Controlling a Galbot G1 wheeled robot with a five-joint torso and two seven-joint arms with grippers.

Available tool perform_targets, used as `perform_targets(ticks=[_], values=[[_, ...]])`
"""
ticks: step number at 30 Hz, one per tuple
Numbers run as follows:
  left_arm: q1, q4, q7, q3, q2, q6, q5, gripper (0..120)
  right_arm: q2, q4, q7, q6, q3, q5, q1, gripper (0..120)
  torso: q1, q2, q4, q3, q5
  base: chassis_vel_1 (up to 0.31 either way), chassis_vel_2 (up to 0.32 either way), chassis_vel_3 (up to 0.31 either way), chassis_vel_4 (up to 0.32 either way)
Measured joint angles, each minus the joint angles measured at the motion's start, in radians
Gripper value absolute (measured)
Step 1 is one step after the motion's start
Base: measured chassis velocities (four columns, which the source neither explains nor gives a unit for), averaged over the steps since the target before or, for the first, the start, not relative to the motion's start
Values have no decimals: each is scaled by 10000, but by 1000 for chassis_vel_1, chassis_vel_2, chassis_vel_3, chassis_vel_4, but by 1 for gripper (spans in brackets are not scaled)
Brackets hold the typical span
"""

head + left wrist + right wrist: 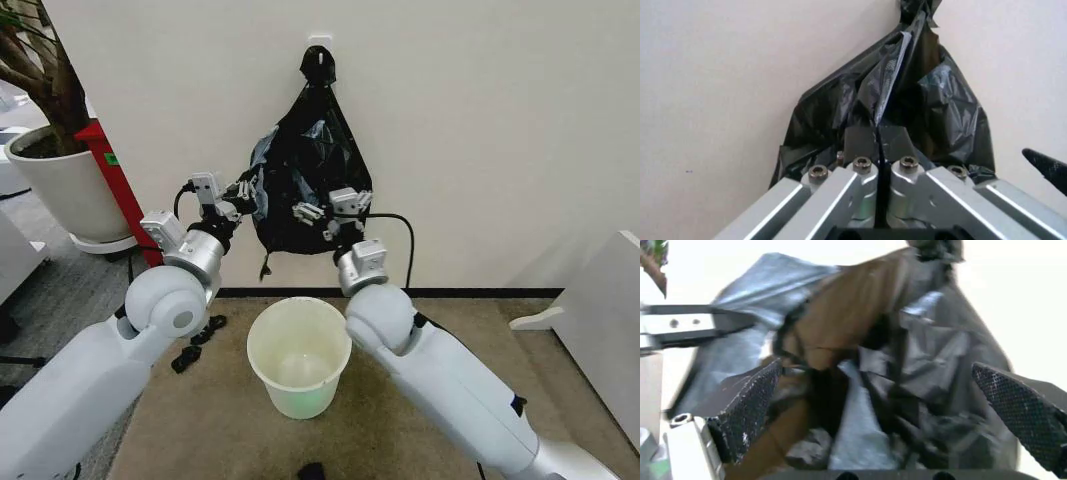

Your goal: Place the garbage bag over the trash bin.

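The bag [305, 170] hangs on the wall above the bin [298, 355], its long axis vertical; the left gripper [243, 192] pinches its edge, the right gripper [312, 215] gapes empty against it.

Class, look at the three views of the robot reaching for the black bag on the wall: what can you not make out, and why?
- Head view: the hook holding the garbage bag, covered by its knotted top.
- Left wrist view: the fold between the left gripper fingers; they close over it.
- Right wrist view: whether the open right gripper touches the bag; blurred.
- Head view: the trash bin underside, hidden against the floor.
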Motion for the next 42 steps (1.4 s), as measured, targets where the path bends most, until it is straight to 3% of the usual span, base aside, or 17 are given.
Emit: perform_targets(ticks=[10,22,28,31,42], values=[[-273,218,31,152,-195,-4,-1,0,160,-1224,-2,-248,-646,-410,712,100,0,0,1,0,2,0,0,0,0],[-301,267,73,184,-250,-27,-7,0,-212,-2075,-83,114,-296,-385,900,100,0,0,0,0,2,0,0,0,0],[-291,242,74,159,-203,-49,-7,0,-288,-2180,-85,220,-107,-358,938,84,0,0,0,0,2,0,0,0,0],[-242,218,75,120,-156,-67,-7,0,-397,-2179,-90,304,-78,-336,966,68,0,0,0,0,2,0,0,0,0],[-134,152,74,46,-55,-146,16,0,-471,-2000,-58,377,-12,-170,949,32,0,0,0,-1,2,0,0,0,0]])
